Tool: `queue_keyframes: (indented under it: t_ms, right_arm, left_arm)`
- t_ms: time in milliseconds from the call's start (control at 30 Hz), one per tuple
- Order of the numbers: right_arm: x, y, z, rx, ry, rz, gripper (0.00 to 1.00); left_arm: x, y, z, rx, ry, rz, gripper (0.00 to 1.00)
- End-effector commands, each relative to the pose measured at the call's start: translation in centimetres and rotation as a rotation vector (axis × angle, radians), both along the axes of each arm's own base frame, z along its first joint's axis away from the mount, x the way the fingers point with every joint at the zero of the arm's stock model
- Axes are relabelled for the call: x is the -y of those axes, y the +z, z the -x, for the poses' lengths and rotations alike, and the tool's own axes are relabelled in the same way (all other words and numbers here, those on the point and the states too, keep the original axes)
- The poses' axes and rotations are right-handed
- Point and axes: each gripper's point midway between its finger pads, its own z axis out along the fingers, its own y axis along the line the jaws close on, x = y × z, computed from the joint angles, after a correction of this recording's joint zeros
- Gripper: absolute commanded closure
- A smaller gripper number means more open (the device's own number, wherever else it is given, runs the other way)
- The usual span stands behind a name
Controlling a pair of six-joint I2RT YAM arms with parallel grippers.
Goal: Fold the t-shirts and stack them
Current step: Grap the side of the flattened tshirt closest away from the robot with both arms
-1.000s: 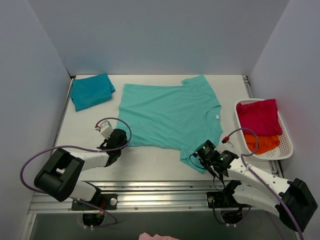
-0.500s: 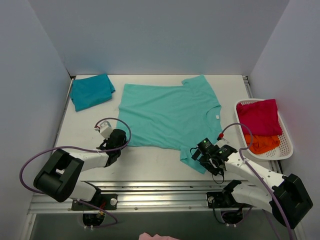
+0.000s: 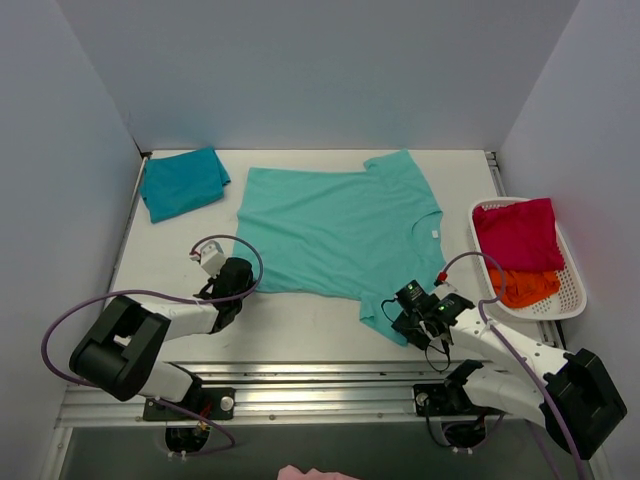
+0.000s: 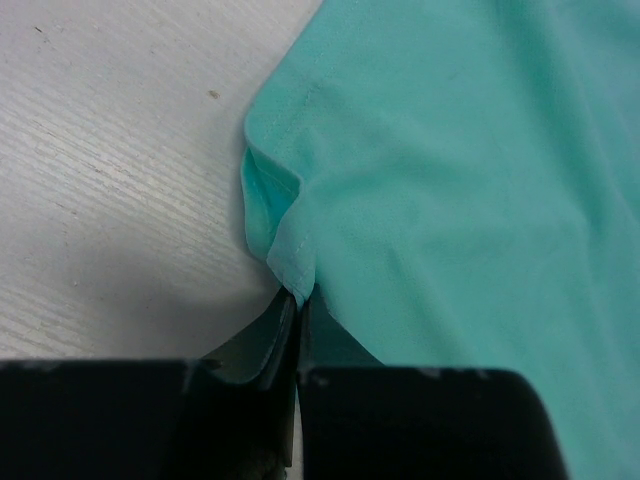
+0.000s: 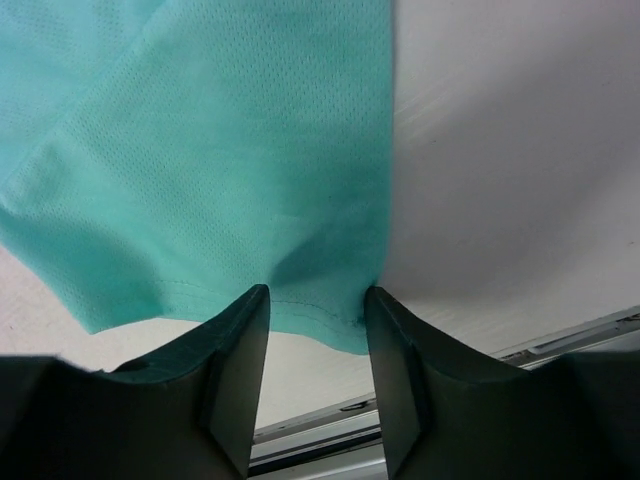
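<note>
a folded teal-blue t-shirt [image 3: 182, 182] lies at the far left corner of the table [image 3: 300, 322], well apart from the mint-green t-shirt [image 3: 340, 228], which is spread flat mid-table. at the right edge a white basket [image 3: 574, 292] holds a red cloth [image 3: 518, 232] lying partly over an orange cloth [image 3: 524, 288]. the left gripper [image 4: 298, 312] is pinched tight on the mint-green t-shirt's near-left hem corner. the right gripper [image 5: 316, 305] has its fingers apart (the near sleeve's hem lies between them).

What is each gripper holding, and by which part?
Left gripper pinches the mint-green t-shirt by its near hem corner. Right gripper holds nothing yet: its jaws straddle the near sleeve's edge, apart.
</note>
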Motion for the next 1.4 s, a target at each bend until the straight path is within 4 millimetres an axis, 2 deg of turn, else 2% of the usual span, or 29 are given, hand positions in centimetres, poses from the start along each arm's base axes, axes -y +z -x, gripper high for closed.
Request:
queue_keyframes:
  t_ms: [0, 200, 233, 267, 500, 667, 833, 967, 1133, 1367]
  right_arm:
    - [0.9, -0.3, 0.9, -0.026, -0.004, 0.033, 0.64]
    - [1.3, 0.0, 0.8, -0.022, -0.001, 0.054, 0.87]
    - [1.3, 0.1, 0.7, -0.016, -0.001, 0.058, 0.97]
    - [1.4, 0.1, 0.7, -0.012, -0.001, 0.061, 1.00]
    - [2.2, 2.1, -1.7, 0.098, -0.016, 0.128, 1.00]
    - [2.5, 3.6, -3.3, 0.174, -0.032, 0.150, 1.00]
    - [2.7, 5.4, -4.7, 0.260, -0.047, 0.158, 1.00]
    - [3.4, 6.3, -5.2, 0.306, -0.065, 0.181, 1.00]
    - [4.3, 7.2, -5.4, 0.352, -0.101, 0.193, 1.00]
    - [4.3, 8.0, -5.6, 0.396, -0.111, 0.167, 1.00]
  left_arm:
    - [0.0, -0.5, 0.1, -0.023, -0.019, -0.012, 0.98]
    - [0.0, -0.6, 0.2, -0.024, -0.021, -0.010, 0.98]
    - [0.0, -0.6, 0.2, -0.024, -0.021, -0.010, 0.98]
    - [-0.1, -0.6, 0.2, -0.025, -0.020, -0.015, 0.98]
    - [-0.4, 1.1, 0.8, -0.026, 0.000, -0.081, 0.98]
    - [0.2, 1.1, 1.3, -0.043, -0.016, -0.079, 0.98]
    - [-0.1, 1.6, 2.0, -0.054, -0.008, -0.078, 0.98]
    - [-0.6, 2.9, 2.5, -0.034, 0.008, -0.079, 0.98]
    - [-2.2, 4.2, 4.1, -0.041, 0.042, -0.098, 0.98]
    - [-2.9, 5.3, 5.0, -0.032, 0.051, -0.091, 0.98]
